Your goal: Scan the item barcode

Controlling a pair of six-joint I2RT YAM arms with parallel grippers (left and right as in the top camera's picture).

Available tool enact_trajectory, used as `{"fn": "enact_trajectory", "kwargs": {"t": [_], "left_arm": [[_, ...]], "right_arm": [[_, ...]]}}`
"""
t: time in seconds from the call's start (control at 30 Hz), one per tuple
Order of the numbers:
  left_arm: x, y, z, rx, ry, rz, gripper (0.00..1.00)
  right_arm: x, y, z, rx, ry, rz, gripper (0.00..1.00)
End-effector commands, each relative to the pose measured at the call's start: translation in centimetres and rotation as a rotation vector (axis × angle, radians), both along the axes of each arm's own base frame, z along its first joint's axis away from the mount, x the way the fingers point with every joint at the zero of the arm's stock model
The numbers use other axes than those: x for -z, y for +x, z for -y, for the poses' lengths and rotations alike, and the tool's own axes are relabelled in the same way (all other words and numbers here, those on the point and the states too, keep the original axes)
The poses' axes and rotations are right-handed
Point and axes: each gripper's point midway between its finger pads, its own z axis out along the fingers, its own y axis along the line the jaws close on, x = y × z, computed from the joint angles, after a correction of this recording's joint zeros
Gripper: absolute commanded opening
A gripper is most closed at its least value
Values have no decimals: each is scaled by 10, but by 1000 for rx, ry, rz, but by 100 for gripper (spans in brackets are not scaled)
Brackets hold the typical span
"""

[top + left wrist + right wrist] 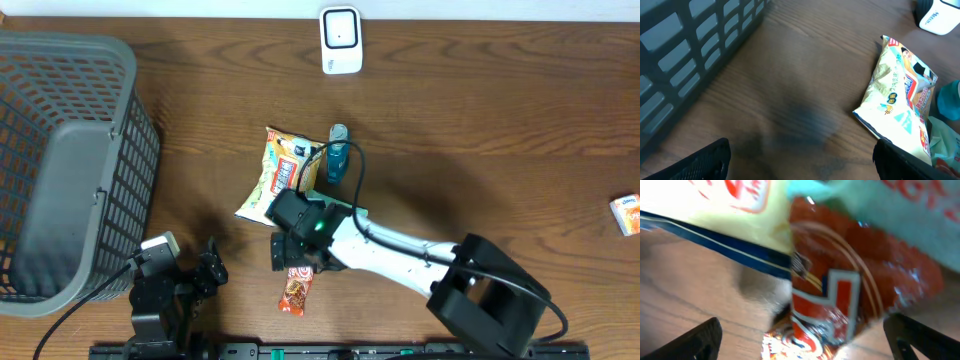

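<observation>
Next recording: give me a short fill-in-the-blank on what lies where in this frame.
In the overhead view the basket stands on the ___. The scanner is coloured ___. The right end effector is at the bar, with its jaws ___.
Missing words: left; white; open.
</observation>
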Motion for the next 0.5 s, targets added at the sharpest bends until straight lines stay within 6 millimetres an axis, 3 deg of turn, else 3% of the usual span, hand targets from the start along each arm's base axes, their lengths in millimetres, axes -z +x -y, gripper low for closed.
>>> {"fn": "enact_trajectory", "kwargs": {"t": [0.0,0.2,0.23,0.3,0.37,0.4,0.47], "left_arm": [[1,0,-1,-10,0,1,91],[1,0,-1,-10,0,1,91],[1,0,-1,-10,0,1,91],[1,0,-1,-10,0,1,91],[1,0,-1,-10,0,1,91],[1,0,-1,-10,0,1,91],[1,0,-1,-10,0,1,91]], "right_arm": [[18,-12,27,112,-158,11,99],[35,-19,35,160,-214,-29,99],[38,-21,33,158,-209,-44,93],[41,-21,33,159,-209,-48,63],[41,-21,32,160,-206,-51,17],[41,-21,32,160,-206,-51,4],[41,-22,31,154,-202,-59,1]]}}
